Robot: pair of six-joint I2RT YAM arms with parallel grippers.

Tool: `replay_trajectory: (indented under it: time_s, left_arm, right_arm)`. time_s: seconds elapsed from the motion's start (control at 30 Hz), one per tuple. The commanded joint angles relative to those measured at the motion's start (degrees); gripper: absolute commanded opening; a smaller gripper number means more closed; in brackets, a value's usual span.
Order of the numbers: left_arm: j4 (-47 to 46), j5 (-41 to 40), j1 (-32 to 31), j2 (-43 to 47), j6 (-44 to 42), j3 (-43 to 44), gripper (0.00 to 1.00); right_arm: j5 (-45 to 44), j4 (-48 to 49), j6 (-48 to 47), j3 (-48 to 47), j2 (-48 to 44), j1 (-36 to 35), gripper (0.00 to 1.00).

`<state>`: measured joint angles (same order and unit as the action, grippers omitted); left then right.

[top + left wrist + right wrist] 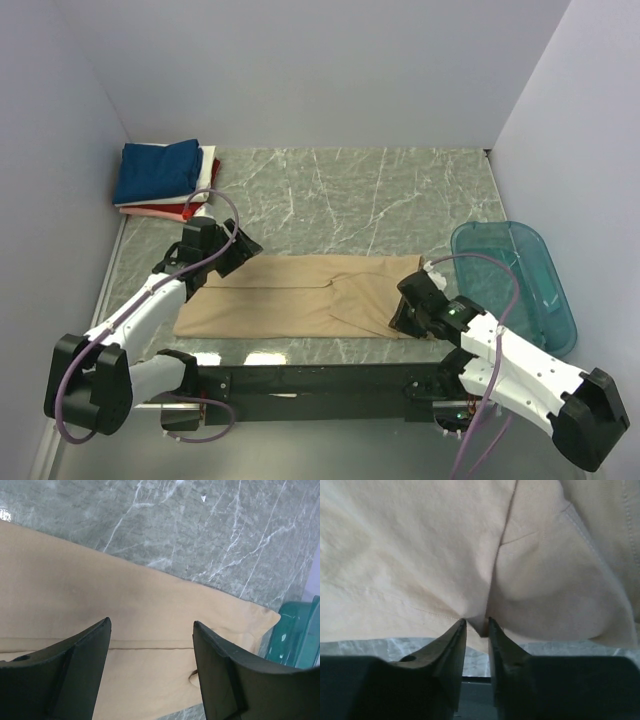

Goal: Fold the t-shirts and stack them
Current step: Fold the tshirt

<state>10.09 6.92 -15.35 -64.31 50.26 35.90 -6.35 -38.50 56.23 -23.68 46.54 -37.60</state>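
The tan t-shirt (300, 295) lies flat on the marble table as a long band folded lengthwise. My left gripper (238, 250) hovers open over its left end; in the left wrist view the tan cloth (100, 595) and its fold seam show between the wide-apart fingers of that gripper (152, 622). My right gripper (400, 318) is at the shirt's near right corner, opening on a puckered pinch of the cloth (420, 545) that sits between its fingertips (476, 622). Folded t-shirts are stacked at the back left, a navy one (160, 172) on top of white (209, 165) and red (172, 212) ones.
A teal translucent tub (562, 292) stands at the right edge of the table, and its rim (300, 635) shows in the left wrist view. Grey walls close in the left, back and right. The black base rail (320, 380) runs along the near edge.
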Motion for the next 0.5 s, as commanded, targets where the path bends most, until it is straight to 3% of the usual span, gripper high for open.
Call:
replay_trajectory:
  time_s: [0.0, 0.23, 0.47]
  left_arm:
    - [-3.2, 1.3, -0.2, -0.8, 0.0, -0.4, 0.71]
    - [-4.3, -0.6, -1.6, -1.3, 0.5, -2.4, 0.66]
    - [-2.8, -5.8, -6.5, -0.7, 1.0, -3.6, 0.51]
  right_arm:
    - [-1.5, 0.1, 0.6, -2.8, 0.0, 0.3, 0.37]
    - [-7.0, -2.0, -0.5, -10.7, -1.6, 0.3, 0.41]
    - [-5.1, 10.5, -2.8, -16.2, 13.9, 1.9, 0.40]
